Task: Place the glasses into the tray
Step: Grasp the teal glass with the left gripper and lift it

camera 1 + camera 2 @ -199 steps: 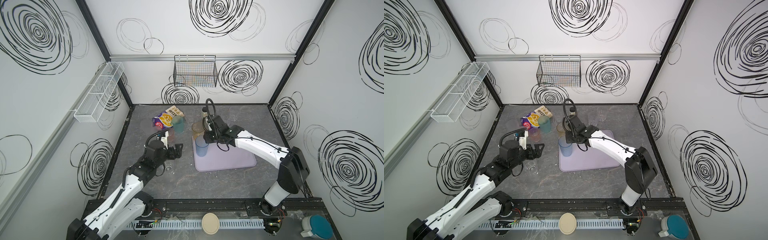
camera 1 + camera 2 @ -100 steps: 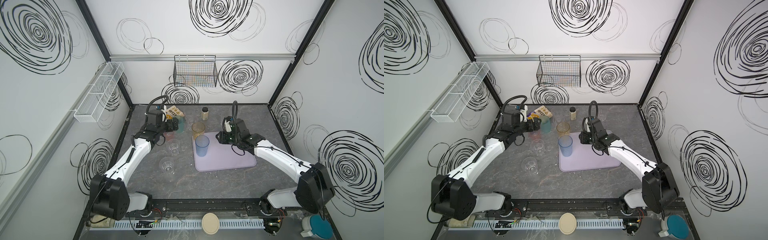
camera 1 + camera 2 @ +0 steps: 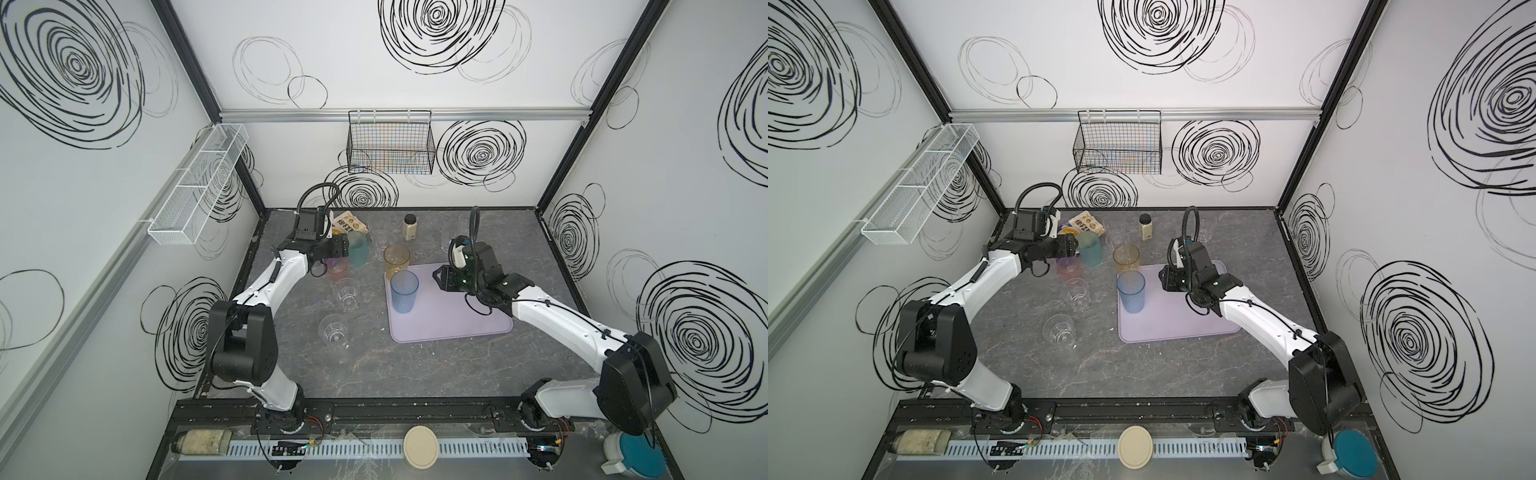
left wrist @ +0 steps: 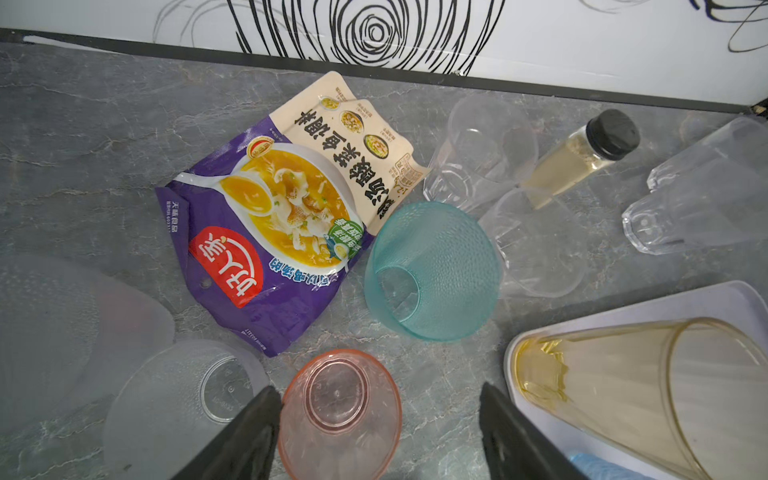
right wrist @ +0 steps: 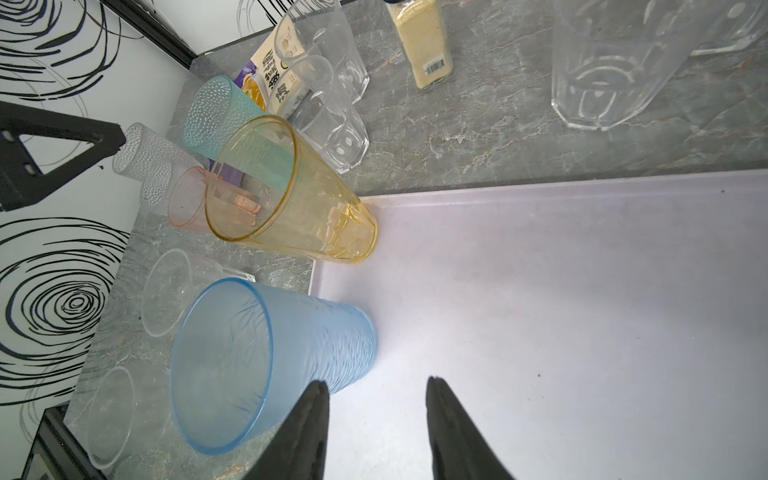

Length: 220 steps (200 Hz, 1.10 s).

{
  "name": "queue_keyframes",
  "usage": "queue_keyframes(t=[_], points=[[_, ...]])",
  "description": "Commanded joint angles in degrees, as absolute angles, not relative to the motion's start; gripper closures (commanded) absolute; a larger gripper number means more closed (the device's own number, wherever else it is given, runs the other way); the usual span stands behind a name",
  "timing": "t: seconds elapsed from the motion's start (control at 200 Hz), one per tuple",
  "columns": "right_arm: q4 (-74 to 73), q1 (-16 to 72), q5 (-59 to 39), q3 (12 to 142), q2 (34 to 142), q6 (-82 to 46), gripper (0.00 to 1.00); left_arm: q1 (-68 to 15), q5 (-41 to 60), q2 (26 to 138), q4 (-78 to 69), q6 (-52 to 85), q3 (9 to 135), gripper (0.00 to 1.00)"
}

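The pale lavender tray (image 3: 457, 320) (image 3: 1183, 324) lies right of centre. A blue glass (image 3: 404, 291) (image 5: 266, 357) and an amber glass (image 3: 397, 259) (image 5: 291, 191) stand upright along its left side. My right gripper (image 3: 440, 278) (image 5: 376, 384) hovers over the tray, open and empty, just right of the blue glass. My left gripper (image 3: 338, 249) (image 4: 376, 390) is open above a short pink glass (image 4: 338, 411) (image 3: 336, 266); neither finger touches it. A teal glass (image 3: 357, 248) (image 4: 432, 270) stands just beyond.
A frosted glass (image 4: 183, 399) stands beside the pink one. Two clear glasses (image 3: 345, 293) (image 3: 333, 330) stand left of the tray, more clear ones (image 3: 380, 245) (image 3: 451, 237) at the back. A soup packet (image 3: 351, 224) and black-capped jar (image 3: 409, 226) lie near the back wall.
My left arm swung from the table's front left to the back, and its jaws have narrowed above the pink glass. My right gripper drew back rightward from the blue glass.
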<state>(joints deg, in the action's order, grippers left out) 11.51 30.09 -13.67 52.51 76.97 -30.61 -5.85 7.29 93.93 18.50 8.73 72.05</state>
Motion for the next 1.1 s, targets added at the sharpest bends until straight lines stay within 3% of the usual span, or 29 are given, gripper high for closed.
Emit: queue_keyframes(t=[0.0,0.49,0.876,1.096], points=[[10.37,30.28,-14.02,51.3,76.9,-31.46,0.57,-5.97,7.38,96.75,18.72,5.79,75.93,0.26],[13.56,29.97,-12.49,53.64,78.03,-29.58,0.57,-8.54,1.4,111.79,22.3,3.27,89.64,0.38],[14.27,29.88,-12.39,53.51,78.38,-29.61,0.57,-10.8,-3.9,117.78,26.62,0.3,96.15,0.78],[13.83,29.88,-12.83,54.62,78.79,-30.12,0.57,-10.91,-3.96,115.56,27.15,-0.02,96.59,0.91]])
